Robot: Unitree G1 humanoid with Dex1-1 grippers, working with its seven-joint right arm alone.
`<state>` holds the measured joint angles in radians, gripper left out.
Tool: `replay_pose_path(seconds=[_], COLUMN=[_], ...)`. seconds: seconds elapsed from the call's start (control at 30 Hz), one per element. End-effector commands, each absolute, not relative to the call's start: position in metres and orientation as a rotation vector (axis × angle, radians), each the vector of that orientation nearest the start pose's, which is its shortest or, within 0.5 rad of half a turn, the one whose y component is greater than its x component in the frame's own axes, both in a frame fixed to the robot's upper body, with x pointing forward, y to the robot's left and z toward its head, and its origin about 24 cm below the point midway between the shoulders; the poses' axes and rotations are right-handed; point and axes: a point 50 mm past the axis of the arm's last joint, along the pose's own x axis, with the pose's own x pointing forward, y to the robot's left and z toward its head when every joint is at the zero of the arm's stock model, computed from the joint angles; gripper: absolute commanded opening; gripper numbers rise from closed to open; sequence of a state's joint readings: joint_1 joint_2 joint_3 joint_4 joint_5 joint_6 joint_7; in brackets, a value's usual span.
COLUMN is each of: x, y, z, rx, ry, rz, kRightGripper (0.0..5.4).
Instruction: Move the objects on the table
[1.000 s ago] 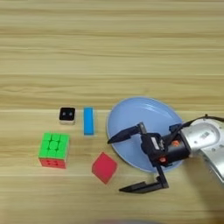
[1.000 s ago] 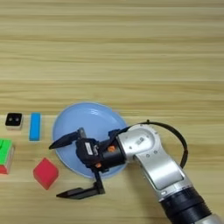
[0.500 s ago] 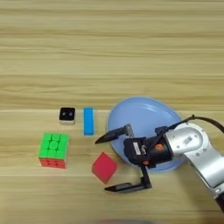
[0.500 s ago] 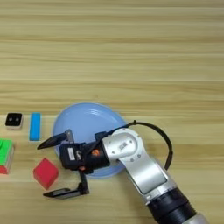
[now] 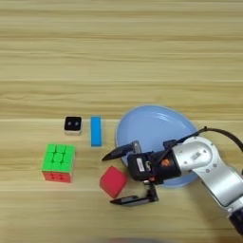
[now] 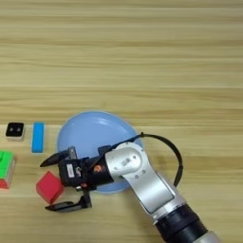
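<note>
A small red cube [image 5: 113,181] [image 6: 49,187] lies on the tan wooden table [image 5: 118,57] in front of the blue plate. My right gripper [image 5: 110,179] [image 6: 46,185] is open, and its two black fingers straddle the red cube, one behind it and one in front. I cannot tell whether either finger touches it. The puzzle cube [image 5: 59,163] with a green top and red side sits to the left, apart from the gripper; in the right eye view only its edge [image 6: 5,169] shows.
A blue plate [image 5: 156,138] [image 6: 95,135] lies under the silver forearm [image 5: 204,163]. A blue bar [image 5: 96,131] and a small black-topped block [image 5: 72,125] sit left of the plate, behind the puzzle cube.
The gripper has moved left from over the plate's front edge until its open fingers reach around the red cube. The cubes, bar and block have stayed put.
</note>
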<state>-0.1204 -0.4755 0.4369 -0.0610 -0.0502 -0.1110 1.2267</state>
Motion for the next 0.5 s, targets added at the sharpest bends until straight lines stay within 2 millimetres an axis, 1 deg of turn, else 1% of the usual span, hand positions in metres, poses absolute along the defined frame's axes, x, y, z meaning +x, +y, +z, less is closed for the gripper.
replay_pose_path(seconds=[0.03, 0.13, 0.27, 0.5], x=[0.2184, 0.2186, 0.2188, 0.2184], y=[-0.1019, -0.1022, -0.1021, -0.1013], z=[0.0607, 0.0602, 0.0603, 0.0611], rx=[-0.655, -0.653, -0.651, -0.645], ry=[0.063, 0.063, 0.063, 0.057], rz=[1.621, 1.618, 1.619, 1.622], kRightGripper=[4.03, 3.68, 3.35, 3.33])
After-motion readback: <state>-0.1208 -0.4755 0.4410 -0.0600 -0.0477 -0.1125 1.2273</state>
